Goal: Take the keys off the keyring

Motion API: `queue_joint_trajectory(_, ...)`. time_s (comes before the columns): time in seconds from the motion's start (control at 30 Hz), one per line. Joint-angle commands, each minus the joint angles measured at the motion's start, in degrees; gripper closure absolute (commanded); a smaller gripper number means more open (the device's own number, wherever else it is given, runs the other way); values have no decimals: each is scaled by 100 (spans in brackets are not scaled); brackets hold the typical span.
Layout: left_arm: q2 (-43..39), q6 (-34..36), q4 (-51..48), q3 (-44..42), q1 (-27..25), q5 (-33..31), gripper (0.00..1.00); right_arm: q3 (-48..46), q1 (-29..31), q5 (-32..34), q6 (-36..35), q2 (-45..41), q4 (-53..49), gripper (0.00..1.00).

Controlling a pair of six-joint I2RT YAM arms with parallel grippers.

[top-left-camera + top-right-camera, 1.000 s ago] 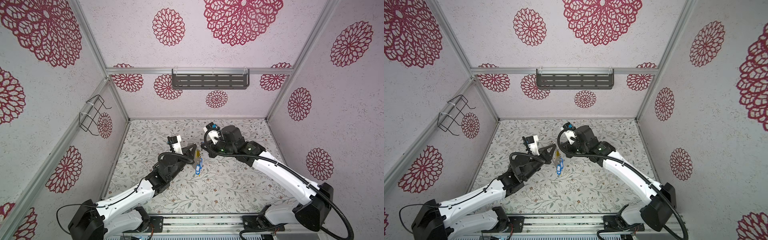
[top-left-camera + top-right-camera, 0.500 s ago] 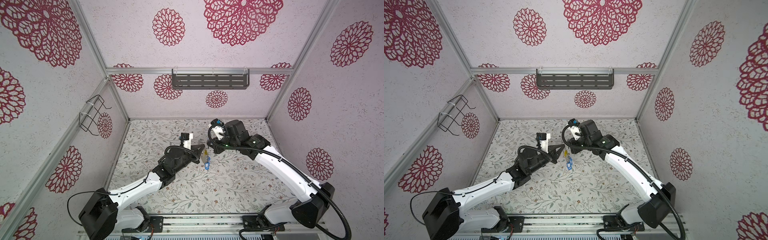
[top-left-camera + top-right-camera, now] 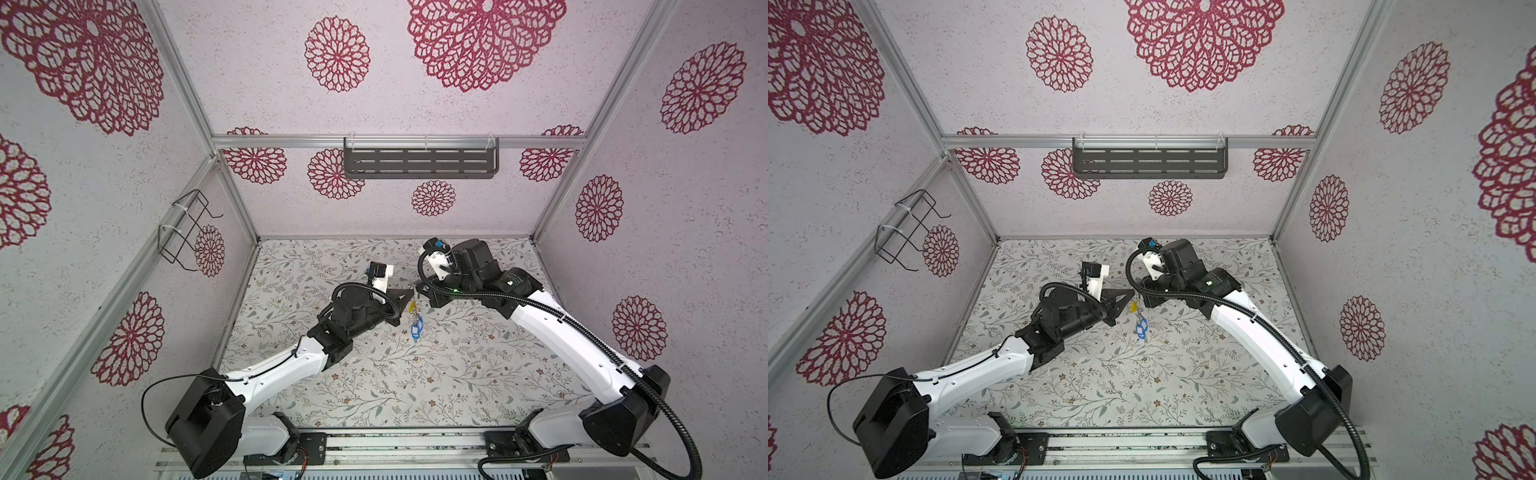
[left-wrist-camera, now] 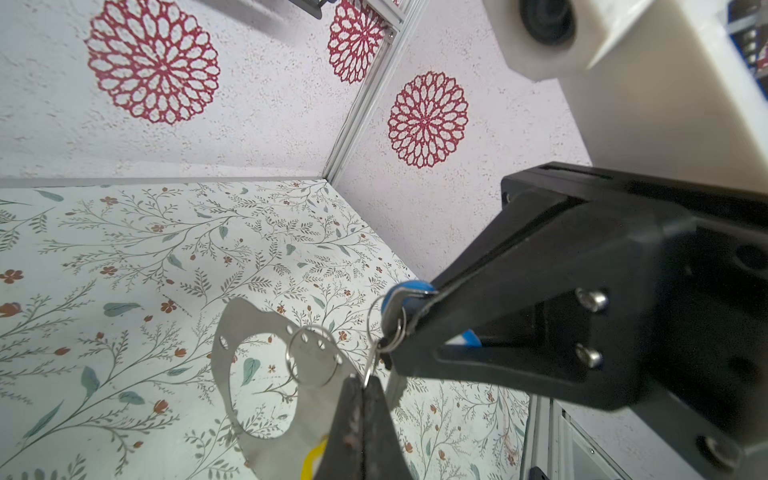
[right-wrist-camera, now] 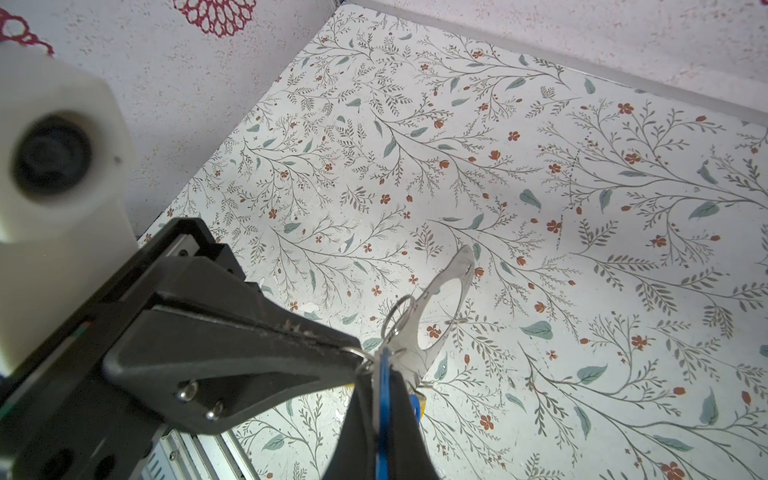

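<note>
Shifted rightward, left end effector (image 4: 360, 386) pinches a loop (image 5: 362, 358), right end effector (image 5: 382, 380) clamps a blue key (image 4: 411, 289); I'd unwind slowly.

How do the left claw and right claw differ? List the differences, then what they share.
Held thing: the left claw pinches a thin silver loop; the right claw clamps a blue tag.
Depth: the left claw grips at its very tips, the right claw has the tag well between its fingers.
Shared: both are shut, tips nearly touching beside the keyring.
</note>
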Motion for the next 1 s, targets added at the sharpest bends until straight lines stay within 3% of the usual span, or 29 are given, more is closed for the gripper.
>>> queue_joint_trajectory(0.0,78,82,-729,-53,101,218,100,180,-137,340,-162,-406,664,100)
queue_joint_trajectory(0.33,-435,-478,-712,-126,388,-9,100,-297,-208,1356,-473,-595,384,100)
queue_joint_trajectory(0.7,-885,-1129,302,-431,419,-514,100,-511,-225,1085,-294,-588,578,100)
queue_joint_trajectory(0.97,-817,-2309,272,-350,419,-1279,100,-1081,-137,642,-415,-775,1314,100)
